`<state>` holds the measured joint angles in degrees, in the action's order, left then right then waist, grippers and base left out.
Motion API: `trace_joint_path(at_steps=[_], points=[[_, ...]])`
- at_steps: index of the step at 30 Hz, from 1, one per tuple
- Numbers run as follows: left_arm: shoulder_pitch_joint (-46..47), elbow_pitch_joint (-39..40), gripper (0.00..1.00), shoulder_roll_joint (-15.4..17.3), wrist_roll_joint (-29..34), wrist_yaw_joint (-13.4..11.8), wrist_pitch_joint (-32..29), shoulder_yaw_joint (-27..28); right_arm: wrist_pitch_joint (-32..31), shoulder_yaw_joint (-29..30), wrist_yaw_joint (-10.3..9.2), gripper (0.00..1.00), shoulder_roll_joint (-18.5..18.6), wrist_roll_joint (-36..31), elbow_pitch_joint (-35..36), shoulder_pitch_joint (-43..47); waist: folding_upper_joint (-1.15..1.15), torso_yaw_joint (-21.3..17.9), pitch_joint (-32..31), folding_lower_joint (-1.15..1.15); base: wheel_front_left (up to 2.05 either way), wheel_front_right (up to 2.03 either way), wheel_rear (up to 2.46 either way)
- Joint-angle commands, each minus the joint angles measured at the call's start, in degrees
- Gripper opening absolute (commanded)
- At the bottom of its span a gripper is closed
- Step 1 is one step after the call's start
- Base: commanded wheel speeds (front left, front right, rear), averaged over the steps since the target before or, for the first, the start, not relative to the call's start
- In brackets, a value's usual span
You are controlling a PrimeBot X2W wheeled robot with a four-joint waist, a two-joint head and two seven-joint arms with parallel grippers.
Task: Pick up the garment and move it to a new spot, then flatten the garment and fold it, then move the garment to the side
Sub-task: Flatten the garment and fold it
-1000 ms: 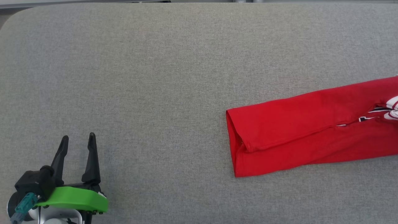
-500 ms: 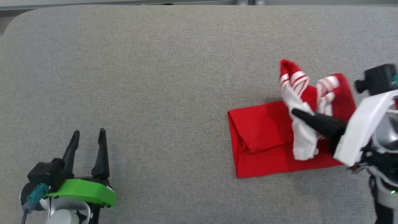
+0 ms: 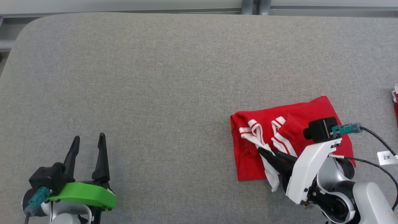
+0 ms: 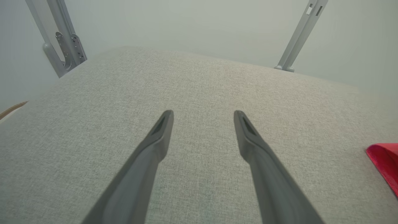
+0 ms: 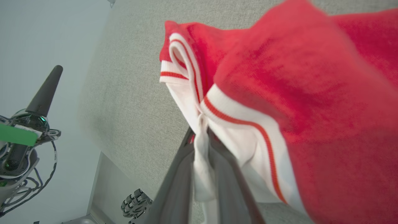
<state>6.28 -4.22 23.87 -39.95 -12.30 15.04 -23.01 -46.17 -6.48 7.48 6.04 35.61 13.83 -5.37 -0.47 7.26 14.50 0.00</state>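
Observation:
The red garment lies folded on the grey table, right of centre, with its white-striped ends doubled back on top. My right gripper is shut on a white strip of the garment near its front left corner. In the right wrist view the white strip hangs between the two fingers of the right gripper, and the red garment spreads beyond them. My left gripper stands open at the lower left, far from the cloth. The left gripper has bare table between its fingers; a garment corner shows at the right edge.
A scrap of red and white cloth shows at the right edge of the table. A cable with a white tag trails from my right wrist. Metal frame posts stand behind the table's far edge.
My right gripper came in from the right with the garment's striped end, carried it left over the rest and lowered it, so the garment lies shorter. The head camera shifted. The left gripper stayed put.

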Motion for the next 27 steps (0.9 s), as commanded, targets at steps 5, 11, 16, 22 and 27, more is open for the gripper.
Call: trace_joint_path(at_steps=[5, 11, 16, 22, 27], points=[[-1.4, -0.1, 1.00, 0.3, 0.0, 0.3, 0.1, 0.7, 4.5, -3.2, 0.02, 1.00, -0.2, -0.8, -1.2, -0.1, 0.47, -2.4, -1.0, 0.00, 0.00, 0.00, 0.00], [-3.0, 0.5, 1.00, 1.3, -0.5, -0.1, 0.1, 1.6, 5.9, -4.0, 0.02, 1.00, -1.5, 3.1, 2.2, 1.6, 0.47, -4.0, -2.7, 0.00, 0.00, 0.00, 0.00], [-4.6, 1.1, 1.00, 2.2, -1.0, 0.5, -0.1, 1.5, 3.9, 4.2, 0.02, 1.00, -2.5, 10.6, 8.1, 3.7, 0.47, -4.5, -4.0, 0.00, 0.00, 0.00, 0.00], [-4.9, 2.1, 1.00, 2.8, -1.2, 0.3, -0.4, 1.6, 0.1, 21.0, 0.03, 1.00, -0.5, 7.1, 4.4, -0.1, 0.47, -4.5, -2.8, 0.00, 0.00, 0.00, 0.00], [-3.2, 2.4, 1.00, 2.3, -0.4, 0.6, -0.7, 0.6, 0.6, 26.3, 0.03, 1.00, 1.6, 2.3, -5.4, -5.8, 0.47, -4.3, -0.9, 0.00, 0.00, 0.00, 0.00]])
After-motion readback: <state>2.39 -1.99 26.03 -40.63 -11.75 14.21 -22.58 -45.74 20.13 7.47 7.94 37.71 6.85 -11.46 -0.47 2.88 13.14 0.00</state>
